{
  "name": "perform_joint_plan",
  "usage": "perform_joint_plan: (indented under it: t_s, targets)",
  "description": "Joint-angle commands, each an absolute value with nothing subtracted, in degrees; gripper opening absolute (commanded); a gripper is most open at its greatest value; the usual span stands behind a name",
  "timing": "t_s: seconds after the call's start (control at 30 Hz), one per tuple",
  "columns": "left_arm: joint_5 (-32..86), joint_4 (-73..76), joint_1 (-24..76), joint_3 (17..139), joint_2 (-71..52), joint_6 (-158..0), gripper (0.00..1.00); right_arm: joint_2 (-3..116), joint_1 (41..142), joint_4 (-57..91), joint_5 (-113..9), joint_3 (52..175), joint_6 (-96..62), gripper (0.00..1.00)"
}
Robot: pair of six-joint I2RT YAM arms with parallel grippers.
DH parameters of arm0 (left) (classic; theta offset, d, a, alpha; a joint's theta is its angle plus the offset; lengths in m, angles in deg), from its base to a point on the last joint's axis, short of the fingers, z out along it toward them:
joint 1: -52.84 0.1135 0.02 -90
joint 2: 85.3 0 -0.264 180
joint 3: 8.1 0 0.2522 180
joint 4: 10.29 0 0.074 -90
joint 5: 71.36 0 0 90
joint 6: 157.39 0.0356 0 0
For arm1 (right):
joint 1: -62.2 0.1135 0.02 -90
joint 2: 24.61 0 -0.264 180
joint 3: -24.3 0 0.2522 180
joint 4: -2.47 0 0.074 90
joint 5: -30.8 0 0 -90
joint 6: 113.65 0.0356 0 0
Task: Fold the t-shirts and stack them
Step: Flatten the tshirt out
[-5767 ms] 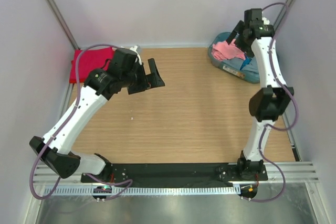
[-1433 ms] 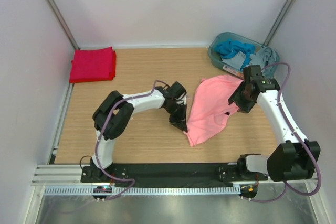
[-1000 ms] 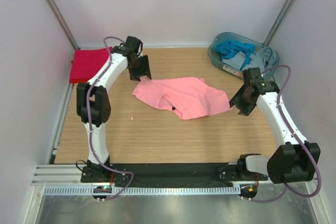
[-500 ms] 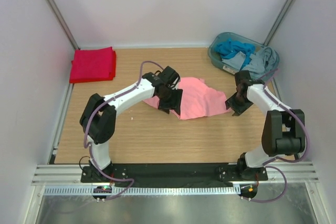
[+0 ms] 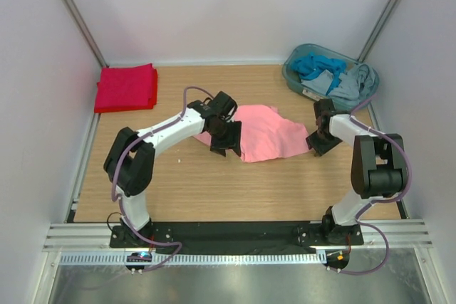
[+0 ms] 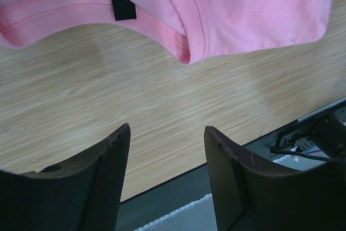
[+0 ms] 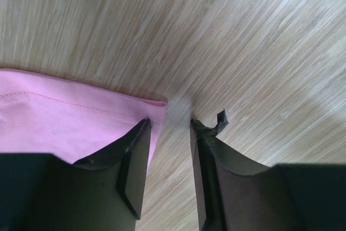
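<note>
Red t-shirt (image 5: 126,87) lies folded flat in a neat square at about ten o'clock on the bench (image 5: 178,190), well apart from both arms.

Further right, the left arm reaches out over the middle of the bench. The left pincer (image 6: 167,133) hangs above bare wood at the nine o'clock end of the pink t-shirt (image 5: 271,133). Its two fingers (image 6: 102,177) stand well apart with nothing between them. From the wrist view, the shirt's collar (image 6: 178,44) curls just beyond the fingertips, and a small dark label (image 6: 122,7) shows on the neckband.

The pink t-shirt lies loose and rumpled just to the three o'clock side of the bench's centre, stretched between the two pincers.

At its three o'clock end sits the right pincer (image 7: 168,125), low over the wood. Its fingers are apart by a narrow gap, with the edge of the pink cloth and bare wood showing between them. A hemmed corner of the pink cloth lies right against the tip of one finger, not clamped.

Further on, at about one o'clock, a basket (image 5: 291,76) sits in the far corner, with blue and grey clothes (image 5: 313,65) heaped in it.
</note>
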State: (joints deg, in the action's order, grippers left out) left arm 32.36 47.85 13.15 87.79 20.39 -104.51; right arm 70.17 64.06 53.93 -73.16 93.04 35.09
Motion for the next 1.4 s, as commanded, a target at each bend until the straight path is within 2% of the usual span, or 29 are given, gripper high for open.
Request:
perform_joint_plan:
  t_s: [0.0, 0.1, 0.13, 0.2, 0.3, 0.6, 0.8, 0.9, 1.1, 1.27, 1.3, 1.37]
  targets:
    - [35.07, 43.99, 13.02, 86.52, 19.63, -105.97, 0.59, 72.59, 63.87, 50.87, -77.31, 93.09, 36.2, 0.41]
    - [36.22, 43.81, 12.93, 87.04, 21.39, -106.06, 0.59, 72.6, 63.87, 50.07, -76.96, 92.56, 35.33, 0.22]
    - [36.31, 43.72, 12.93, 87.48, 21.57, -106.15, 0.59, 72.43, 63.87, 50.16, -76.52, 92.56, 34.97, 0.12]
    - [35.52, 43.81, 13.02, 88.01, 21.66, -106.32, 0.59, 71.81, 63.95, 51.47, -75.73, 93.17, 34.01, 0.01]
    - [33.68, 44.86, 13.02, 89.33, 22.27, -106.67, 0.59, 68.13, 65.7, 54.98, -73.45, 92.82, 33.3, 0.01]
    - [29.8, 50.4, 13.72, 92.24, 22.28, -107.02, 0.6, 53.36, 84.78, 59.82, -66.33, 86.4, 42.0, 0.01]
    - [35.68, 44.18, 14.6, 87.06, 15.89, -113.61, 0.6, 49.31, 92.31, 60.27, -62.81, 89.74, 46.48, 0.01]
    - [39.64, 36.97, 14.87, 80.47, 10.52, -117.83, 0.6, 49.92, 97.07, 59.91, -63.42, 92.64, 49.73, 0.01]
    - [37.46, 39.59, 21.17, 69.83, 4.09, -117.22, 0.59, 54.75, 107.26, 55.36, -61.14, 94.22, 57.55, 0.01]
    - [37.37, 40.91, 28.66, 64.29, -1.8, -115.39, 0.59, 65.9, 112.99, 59.29, -57.89, 106.23, 50.45, 0.01]
    - [36.75, 41.34, 28.75, 64.11, -2.41, -114.94, 0.59, 66.27, 113.0, 60.17, -57.97, 107.4, 49.22, 0.03]
    - [37.53, 40.74, 28.49, 63.23, -4.35, -115.46, 0.59, 66.1, 112.82, 60.53, -58.06, 109.34, 47.46, 0.19]
